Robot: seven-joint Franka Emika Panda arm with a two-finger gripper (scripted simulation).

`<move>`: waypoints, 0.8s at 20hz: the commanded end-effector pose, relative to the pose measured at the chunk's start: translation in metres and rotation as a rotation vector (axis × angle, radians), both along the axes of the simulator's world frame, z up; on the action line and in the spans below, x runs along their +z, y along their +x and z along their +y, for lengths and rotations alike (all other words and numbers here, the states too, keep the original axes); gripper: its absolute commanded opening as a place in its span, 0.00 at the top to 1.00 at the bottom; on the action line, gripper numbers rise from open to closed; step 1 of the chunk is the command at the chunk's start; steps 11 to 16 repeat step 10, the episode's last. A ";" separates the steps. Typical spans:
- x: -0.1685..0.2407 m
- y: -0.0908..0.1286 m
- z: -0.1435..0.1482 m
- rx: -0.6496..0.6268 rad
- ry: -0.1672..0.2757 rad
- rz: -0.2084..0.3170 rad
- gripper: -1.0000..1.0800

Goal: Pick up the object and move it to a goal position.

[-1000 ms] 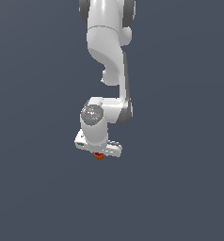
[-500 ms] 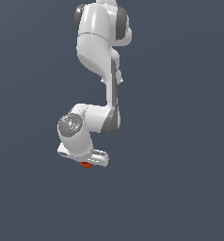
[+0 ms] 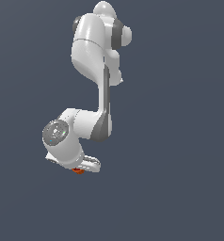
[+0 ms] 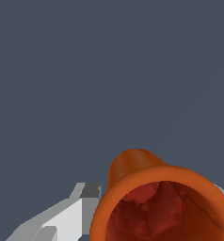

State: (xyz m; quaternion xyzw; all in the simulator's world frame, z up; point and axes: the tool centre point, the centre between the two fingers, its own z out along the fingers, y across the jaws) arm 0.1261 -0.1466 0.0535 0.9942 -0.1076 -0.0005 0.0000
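Flat slate-grey backdrop all round; white arm's gripper (image 3: 79, 167) pinching the tiny orange-red flared cup (image 3: 78, 171) beneath its fingers. Narrow hold on that rim, so a sudden swing could shake it loose.

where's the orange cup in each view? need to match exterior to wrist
Exterior view: the orange cup is a small speck under the white gripper, low and towards the exterior view's left.
Wrist view: the cup fills the near foreground, rim and hollow facing the camera.
Shared landmark: the gripper's white finger beside the cup.
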 end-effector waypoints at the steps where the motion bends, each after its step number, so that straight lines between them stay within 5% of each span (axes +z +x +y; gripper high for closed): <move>1: 0.001 0.004 -0.004 0.001 0.000 -0.001 1.00; 16: 0.001 0.010 -0.010 0.001 0.000 -0.001 1.00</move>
